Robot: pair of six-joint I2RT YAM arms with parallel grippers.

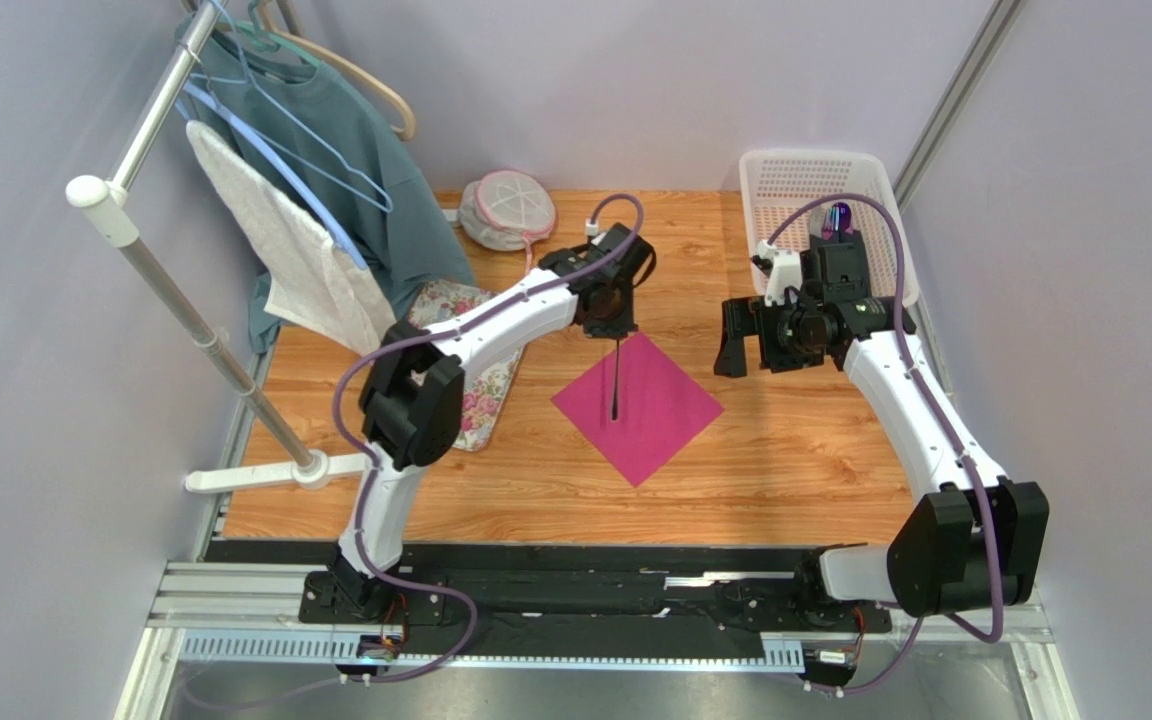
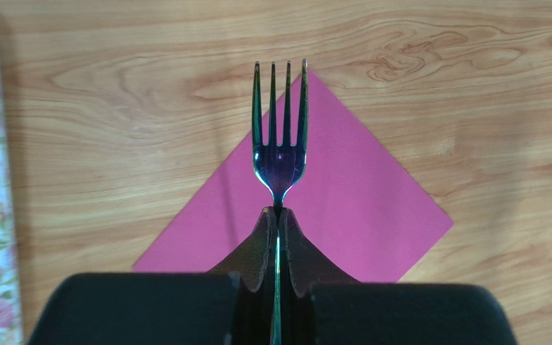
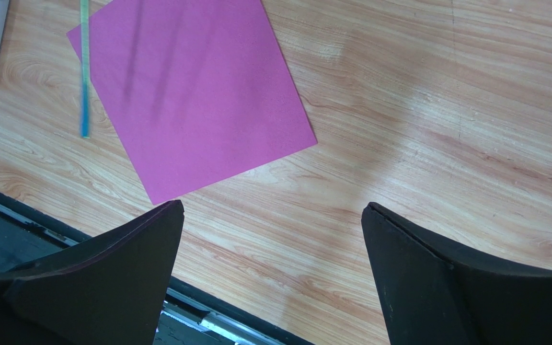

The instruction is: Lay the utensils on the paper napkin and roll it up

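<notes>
**Item 1, my left gripper** (image 2: 277, 215): jaws pressed together on the neck of the fork (image 2: 279, 159), with the handle running back between the pads. The shiny metal tines point away from me, up the frame in my wrist view. In the top view the gripper sits just above centre, and the fork reaches down the frame from it over the paper.

**Item 2, the paper napkin** (image 2: 362, 208): a magenta square lying flat on the wooden table (image 1: 808, 435), turned corner-up like a diamond, at the centre of the top view. The fork tines lie over its upper corner in my wrist view. I cannot tell whether the tines touch the paper.

**Item 3, my right gripper** (image 3: 272, 208): fingers spread wide with nothing between them. It hangs over bare wood right of centre in the top view, near the napkin's right side but apart from it. In its own camera the napkin fills the upper left, and the fork shows as a thin blurred streak by the napkin's left edge.

**Item 4, floral cloth** (image 1: 480, 393): lies left of the napkin, partly under my left arm.

**Item 5, white basket** (image 1: 823, 188): stands at the upper right of the table and holds an item with a purple tip (image 1: 835, 222).

**Item 6, round quilted pouch** (image 1: 507, 207): sits at the table's top edge.

**Item 7, clothes rail** (image 1: 162, 255): stands at the upper left and carries a green shirt (image 1: 342, 158) and a white towel (image 1: 297, 263).
</notes>
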